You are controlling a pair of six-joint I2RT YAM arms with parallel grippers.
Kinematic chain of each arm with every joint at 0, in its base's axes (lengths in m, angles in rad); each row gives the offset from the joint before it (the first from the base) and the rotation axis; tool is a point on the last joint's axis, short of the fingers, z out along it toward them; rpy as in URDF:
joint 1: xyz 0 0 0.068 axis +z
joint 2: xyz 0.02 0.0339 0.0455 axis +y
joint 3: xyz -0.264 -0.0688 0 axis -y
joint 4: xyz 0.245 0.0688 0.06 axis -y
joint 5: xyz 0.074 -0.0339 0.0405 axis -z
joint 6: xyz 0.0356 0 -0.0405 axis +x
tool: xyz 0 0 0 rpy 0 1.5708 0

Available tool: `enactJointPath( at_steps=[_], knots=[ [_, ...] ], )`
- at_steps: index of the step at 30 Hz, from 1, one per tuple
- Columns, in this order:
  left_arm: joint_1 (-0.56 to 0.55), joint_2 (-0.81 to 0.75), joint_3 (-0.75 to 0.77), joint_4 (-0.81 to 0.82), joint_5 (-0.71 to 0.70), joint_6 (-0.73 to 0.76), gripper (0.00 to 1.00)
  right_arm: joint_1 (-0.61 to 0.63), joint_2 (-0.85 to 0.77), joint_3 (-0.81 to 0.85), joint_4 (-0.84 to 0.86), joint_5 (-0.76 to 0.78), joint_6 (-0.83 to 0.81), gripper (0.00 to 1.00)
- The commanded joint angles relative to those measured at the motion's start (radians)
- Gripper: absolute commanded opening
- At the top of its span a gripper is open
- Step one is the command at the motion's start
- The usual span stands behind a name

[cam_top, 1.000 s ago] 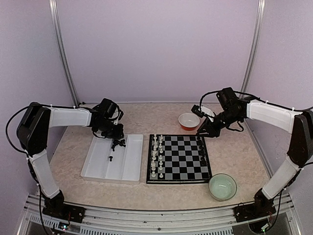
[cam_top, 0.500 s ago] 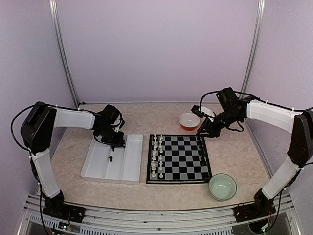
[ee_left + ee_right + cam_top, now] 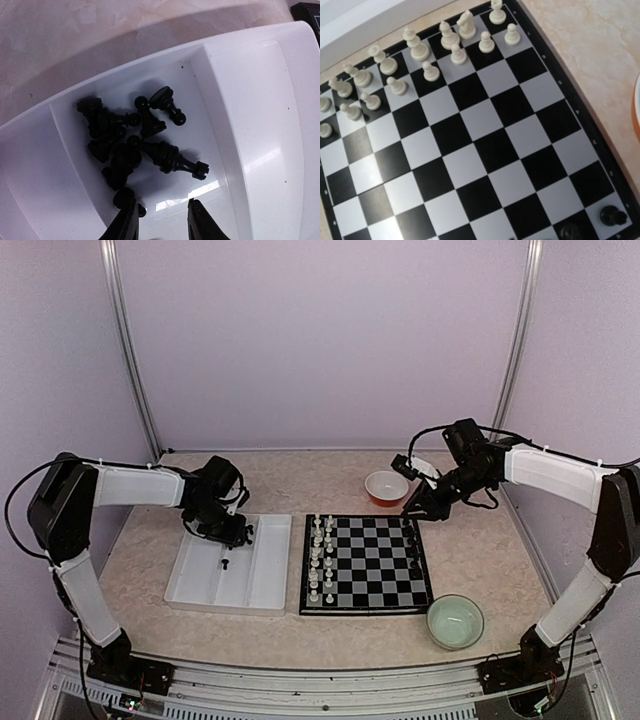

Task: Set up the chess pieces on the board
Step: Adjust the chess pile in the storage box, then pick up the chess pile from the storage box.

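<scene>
The board [image 3: 368,568] lies at the table's middle. White chess pieces [image 3: 320,555] stand in its two left columns and show in the right wrist view [image 3: 420,50]. A few black pieces [image 3: 410,540] stand at its far right edge; two show in the right wrist view [image 3: 612,216]. A pile of black chess pieces [image 3: 130,140] lies in the middle compartment of the white tray [image 3: 260,125]. My left gripper [image 3: 160,220] is open and empty just above the tray floor, beside the pile. My right gripper [image 3: 413,507] hovers over the board's far right corner; its fingers are hidden.
The white tray [image 3: 200,580] lies left of the board, with one lone black piece [image 3: 226,564] in its middle. An orange-rimmed bowl [image 3: 386,487] stands behind the board. A pale green bowl [image 3: 455,621] stands at the front right.
My left gripper has shifted slightly left and down over the far end of the tray. The right arm has not moved.
</scene>
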Motion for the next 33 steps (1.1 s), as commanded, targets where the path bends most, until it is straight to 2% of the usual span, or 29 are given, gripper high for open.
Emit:
enactJointPath(
  at_steps=[1,6,11,16,21,33],
  knots=[
    [0.001,-0.016,0.057,-0.044,-0.061,-0.008,0.36,-0.005,-0.001,0.002,0.003,-0.011,0.005,0.25],
    [-0.007,0.018,0.090,-0.031,-0.036,-0.058,0.36,-0.005,-0.012,-0.011,0.010,-0.003,0.005,0.25],
    [-0.036,0.054,0.143,-0.046,-0.082,0.024,0.35,-0.005,-0.023,-0.022,0.016,0.001,0.003,0.25],
    [0.013,0.093,0.185,-0.022,-0.023,0.016,0.30,-0.005,-0.020,-0.023,0.017,0.002,0.003,0.25],
    [0.016,0.149,0.231,-0.061,-0.020,-0.002,0.31,-0.005,-0.022,-0.025,0.017,0.005,0.002,0.25],
    [0.002,0.175,0.180,-0.103,0.000,-0.096,0.35,-0.005,-0.003,-0.021,0.018,-0.002,0.000,0.25]
  ],
)
